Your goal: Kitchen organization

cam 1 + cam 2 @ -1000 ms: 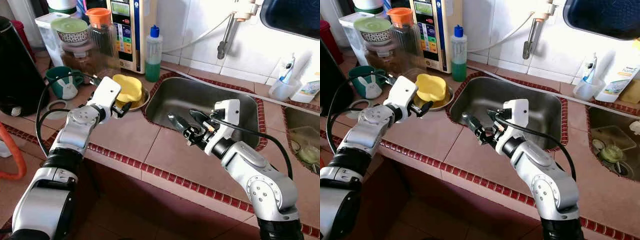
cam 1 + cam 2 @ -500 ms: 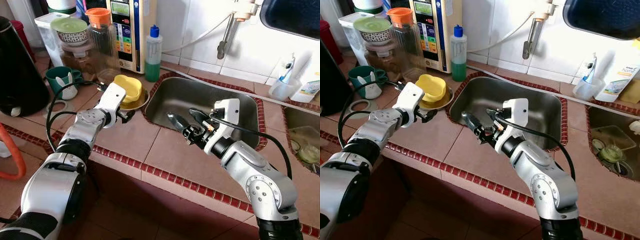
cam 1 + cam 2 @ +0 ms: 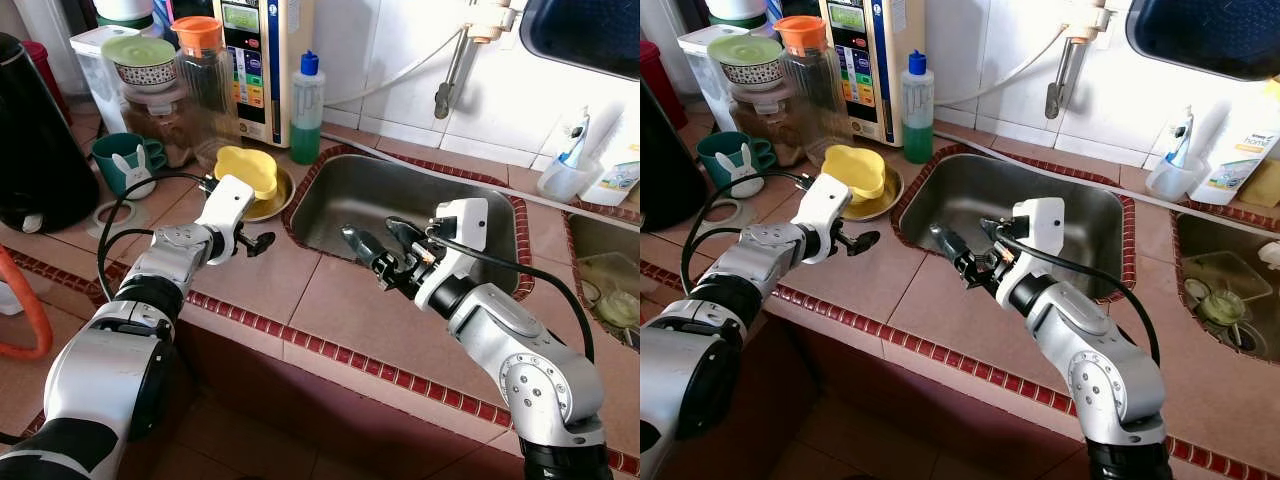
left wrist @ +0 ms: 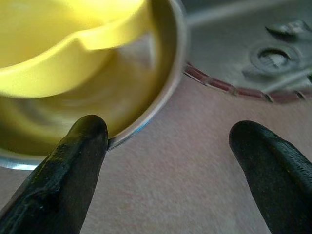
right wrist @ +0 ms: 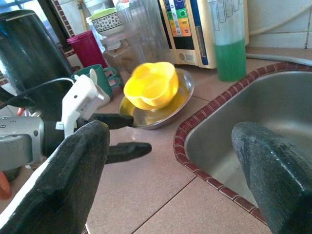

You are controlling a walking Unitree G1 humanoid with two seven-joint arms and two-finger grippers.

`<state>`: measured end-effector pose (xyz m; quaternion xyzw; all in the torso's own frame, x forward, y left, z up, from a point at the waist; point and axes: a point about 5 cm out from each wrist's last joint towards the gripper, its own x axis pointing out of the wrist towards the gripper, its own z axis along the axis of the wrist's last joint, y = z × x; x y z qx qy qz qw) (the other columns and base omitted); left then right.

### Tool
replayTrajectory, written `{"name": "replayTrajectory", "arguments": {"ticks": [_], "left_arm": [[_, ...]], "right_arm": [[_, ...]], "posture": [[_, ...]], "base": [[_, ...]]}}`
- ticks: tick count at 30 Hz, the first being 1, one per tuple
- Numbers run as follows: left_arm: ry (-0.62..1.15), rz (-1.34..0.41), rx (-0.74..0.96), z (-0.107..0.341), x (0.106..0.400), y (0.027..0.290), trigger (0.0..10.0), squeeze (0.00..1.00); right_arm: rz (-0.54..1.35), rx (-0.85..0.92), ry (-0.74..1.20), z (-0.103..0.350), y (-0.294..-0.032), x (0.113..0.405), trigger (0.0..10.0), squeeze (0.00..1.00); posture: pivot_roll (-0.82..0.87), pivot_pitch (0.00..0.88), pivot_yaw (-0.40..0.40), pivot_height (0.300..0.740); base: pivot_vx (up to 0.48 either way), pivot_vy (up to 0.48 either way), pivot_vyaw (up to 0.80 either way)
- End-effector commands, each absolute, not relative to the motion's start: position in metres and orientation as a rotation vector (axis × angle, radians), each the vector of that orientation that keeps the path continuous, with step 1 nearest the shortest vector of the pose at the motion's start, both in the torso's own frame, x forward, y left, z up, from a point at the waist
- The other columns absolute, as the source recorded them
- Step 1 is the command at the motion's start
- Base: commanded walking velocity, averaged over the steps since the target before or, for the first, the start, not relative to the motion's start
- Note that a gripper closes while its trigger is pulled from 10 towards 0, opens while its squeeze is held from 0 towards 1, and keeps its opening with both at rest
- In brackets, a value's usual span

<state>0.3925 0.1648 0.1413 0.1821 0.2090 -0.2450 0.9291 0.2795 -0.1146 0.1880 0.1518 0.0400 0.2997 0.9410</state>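
We see a yellow bowl [image 3: 247, 167] tilted inside a shallow steel dish [image 3: 270, 203] on the tiled desk [image 3: 250, 270], just left of the sink [image 3: 400, 200]; its mouth faces up and away from the sink. The left claw [image 3: 262, 241] hovers just in front of the dish, its 2 fingers spread and holding nothing. The left wrist view brings out the dish's rim beside one finger [image 4: 68, 165]. The right claw [image 3: 965, 252] hangs over the sink's near edge, spread wide, empty. Behind stands a green soap bottle [image 3: 307, 108].
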Motion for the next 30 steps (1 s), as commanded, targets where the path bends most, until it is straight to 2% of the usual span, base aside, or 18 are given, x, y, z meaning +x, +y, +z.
{"name": "replayTrajectory", "arguments": {"ticks": [1,30], "left_arm": [[0.486,-0.523,0.396,0.135,0.389,0.172,10.0,0.0],[0.482,-0.624,0.477,0.16,0.386,0.202,10.0,0.0]], "right_arm": [[0.606,0.306,0.066,0.192,-0.117,0.279,10.0,0.0],[0.61,0.303,0.049,0.195,-0.117,0.286,10.0,0.0]], "posture": [[0.15,0.0,-0.029,0.74],[0.18,0.0,-0.025,0.74]], "base": [[0.0,0.0,0.0],[0.0,0.0,0.0]]}}
